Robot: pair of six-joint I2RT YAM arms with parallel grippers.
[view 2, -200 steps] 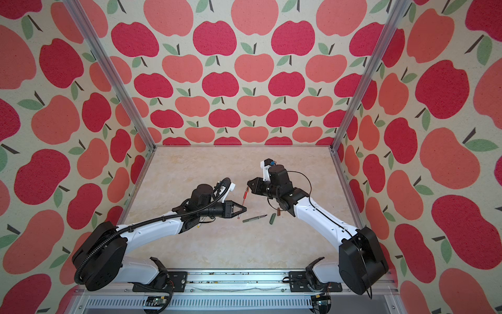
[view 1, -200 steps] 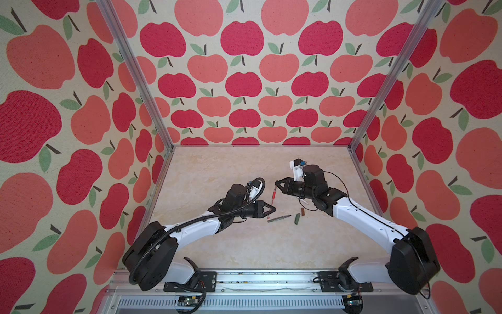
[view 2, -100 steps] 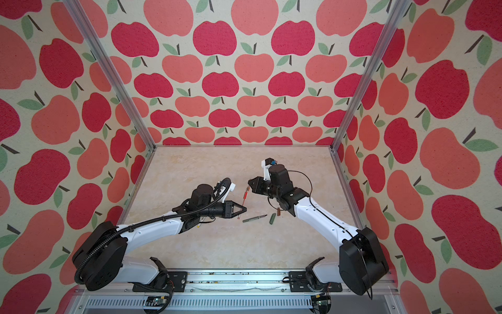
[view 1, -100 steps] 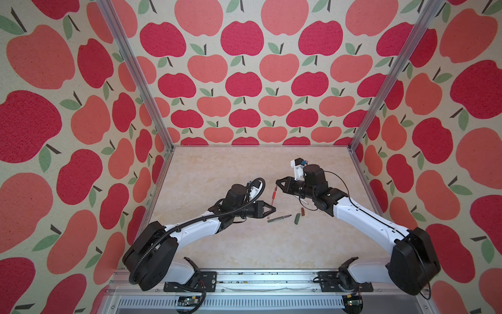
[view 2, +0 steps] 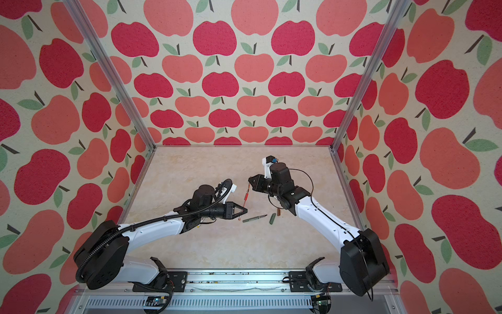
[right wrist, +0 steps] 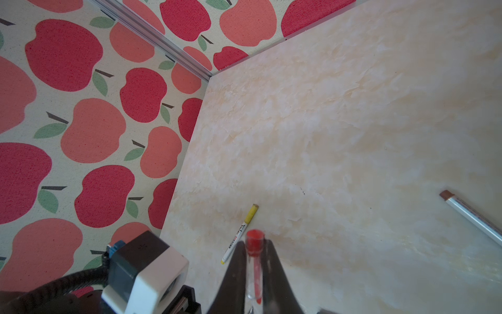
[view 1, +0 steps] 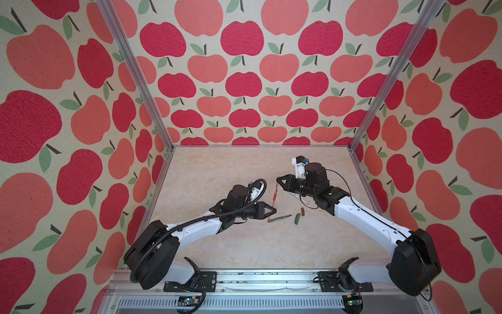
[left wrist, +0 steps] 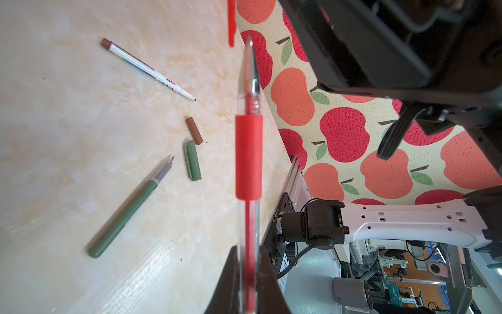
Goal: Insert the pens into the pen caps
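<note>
- The left gripper [left wrist: 248, 252] is closed on the rear of the red pen [left wrist: 248, 157]. The tip points ahead of its jaws, just short of the red cap [right wrist: 254, 238].
- The right gripper [right wrist: 254, 251] pinches that cap. Bring both axes into one line, then push slowly.
- The cap's mouth is cut off in the left wrist view, so the alignment is hard to judge.

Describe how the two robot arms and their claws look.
The left arm and right arm are white shells between bulky black joints. The left gripper and right gripper are black pointed wedges. A ribbed black hose follows the left arm.
</note>
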